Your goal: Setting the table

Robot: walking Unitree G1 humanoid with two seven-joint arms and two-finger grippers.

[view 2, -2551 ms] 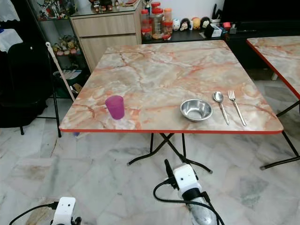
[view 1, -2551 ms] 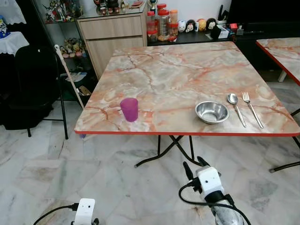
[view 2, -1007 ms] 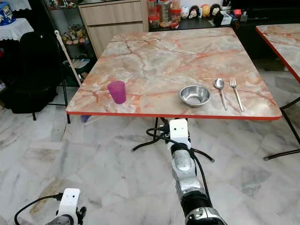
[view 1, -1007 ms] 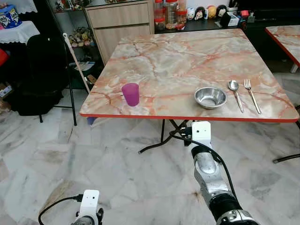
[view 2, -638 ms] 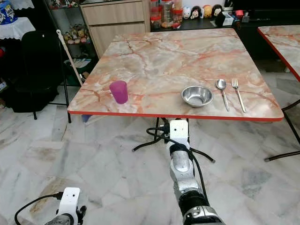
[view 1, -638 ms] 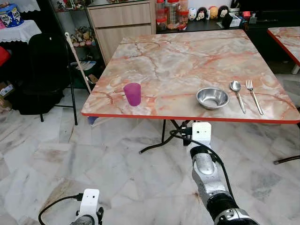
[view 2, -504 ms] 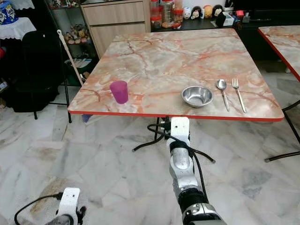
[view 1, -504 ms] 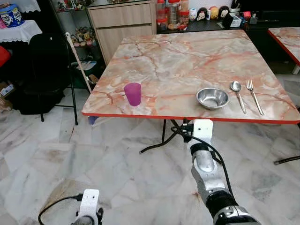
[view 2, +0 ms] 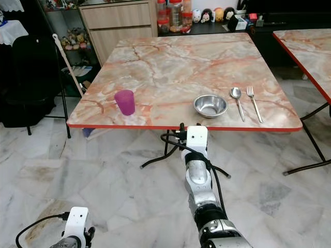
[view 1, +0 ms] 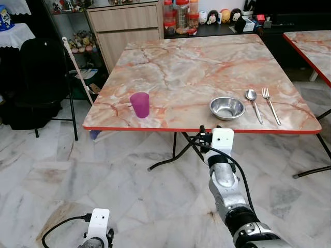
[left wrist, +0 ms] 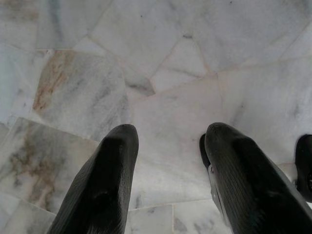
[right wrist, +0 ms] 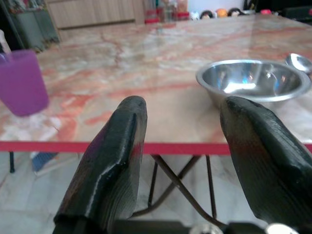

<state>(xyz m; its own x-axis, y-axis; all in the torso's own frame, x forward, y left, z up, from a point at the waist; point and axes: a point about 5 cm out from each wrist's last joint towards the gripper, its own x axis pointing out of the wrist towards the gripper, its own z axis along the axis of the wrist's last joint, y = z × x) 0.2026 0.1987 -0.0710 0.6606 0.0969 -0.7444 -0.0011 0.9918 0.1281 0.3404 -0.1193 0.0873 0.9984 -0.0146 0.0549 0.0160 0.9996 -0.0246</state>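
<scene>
On the marble-patterned table (view 1: 196, 67), a purple cup (view 1: 139, 105) stands near the front left edge. A steel bowl (view 1: 227, 108) sits near the front right, with a spoon (view 1: 253, 103) and a fork (view 1: 271, 104) lying to its right. My right gripper (right wrist: 183, 105) is held up just before the table's red front edge, open and empty. In the right wrist view the bowl (right wrist: 253, 83) lies beyond one finger and the cup (right wrist: 22, 83) off to the other side. My left gripper (left wrist: 168, 131) hangs open over the floor.
Black folding legs (view 1: 178, 155) stand under the table behind my right arm. A black chair (view 1: 41, 77) and a leaning broom stick (view 1: 77, 72) are to the left. A wooden cabinet (view 1: 126, 31) with jars (view 1: 181, 13) stands behind. A second table (view 1: 310, 46) is at the right.
My right arm has risen from about the height of the table top to a little above it. The view has shifted as I moved. Cup, bowl, spoon and fork lie as before.
</scene>
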